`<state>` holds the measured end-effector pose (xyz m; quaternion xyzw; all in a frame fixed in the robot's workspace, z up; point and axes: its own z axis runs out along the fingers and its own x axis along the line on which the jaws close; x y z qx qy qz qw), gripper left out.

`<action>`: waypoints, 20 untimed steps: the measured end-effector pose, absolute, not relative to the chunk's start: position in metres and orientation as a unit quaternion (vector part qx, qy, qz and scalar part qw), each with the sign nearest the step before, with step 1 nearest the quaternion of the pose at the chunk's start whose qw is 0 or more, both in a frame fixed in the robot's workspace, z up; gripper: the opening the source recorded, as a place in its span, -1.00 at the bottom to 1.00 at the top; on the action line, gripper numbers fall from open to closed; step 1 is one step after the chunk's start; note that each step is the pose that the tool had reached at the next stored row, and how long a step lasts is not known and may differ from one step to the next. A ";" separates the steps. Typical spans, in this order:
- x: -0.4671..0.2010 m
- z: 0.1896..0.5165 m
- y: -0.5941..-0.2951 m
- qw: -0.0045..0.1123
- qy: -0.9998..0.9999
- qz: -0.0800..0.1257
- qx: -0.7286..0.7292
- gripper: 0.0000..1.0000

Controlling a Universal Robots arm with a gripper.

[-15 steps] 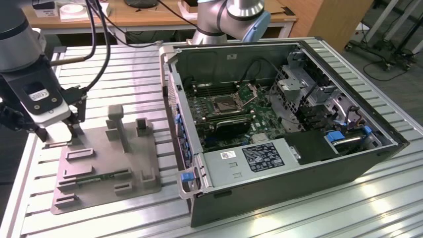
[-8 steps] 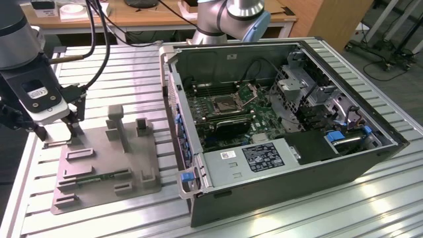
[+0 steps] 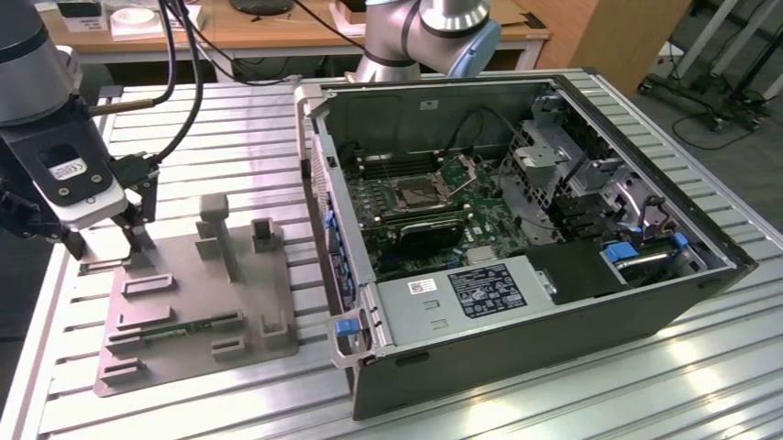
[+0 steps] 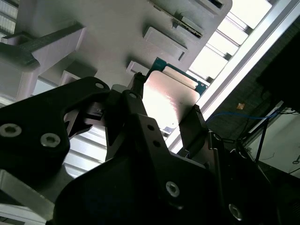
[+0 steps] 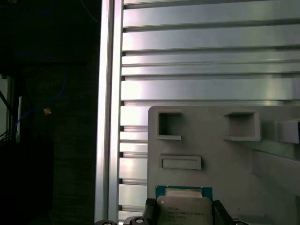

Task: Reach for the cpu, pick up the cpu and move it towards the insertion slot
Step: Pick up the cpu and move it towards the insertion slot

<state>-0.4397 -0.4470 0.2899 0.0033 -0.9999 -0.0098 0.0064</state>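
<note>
Black claw [image 4: 165,105] was clamped on the cpu [image 4: 171,98], a finger against each of two opposite edges, at a corner of the grey tray [image 3: 196,312]. The tray lay on the ribbed metal tabletop [image 3: 220,119]. The slot [image 3: 423,192] sat well apart, inside the open case [image 3: 636,302], toward the exterior view's right

I work in a robotics lab or test workshop. A ribbed aluminium bench [image 3: 685,367] carries an open desktop computer case [image 3: 490,362] and, near one edge, a grey moulded parts fixture [image 3: 196,302]. A wooden desk [image 3: 306,32] and cabled equipment stands [image 3: 722,82] sit behind the bench.
</note>
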 end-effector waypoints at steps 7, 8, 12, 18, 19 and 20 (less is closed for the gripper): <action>-0.440 0.292 -0.447 0.006 -1.000 -0.010 0.003 0.08; -0.440 0.293 -0.447 0.006 -1.000 -0.010 0.003 0.08; -0.440 0.293 -0.447 0.006 -1.000 -0.010 0.003 0.08; -0.440 0.294 -0.447 0.006 -1.000 -0.010 0.003 0.08; -0.440 0.294 -0.447 0.006 -1.000 -0.010 0.003 0.08; -0.440 0.295 -0.447 0.006 -1.000 -0.010 0.003 0.08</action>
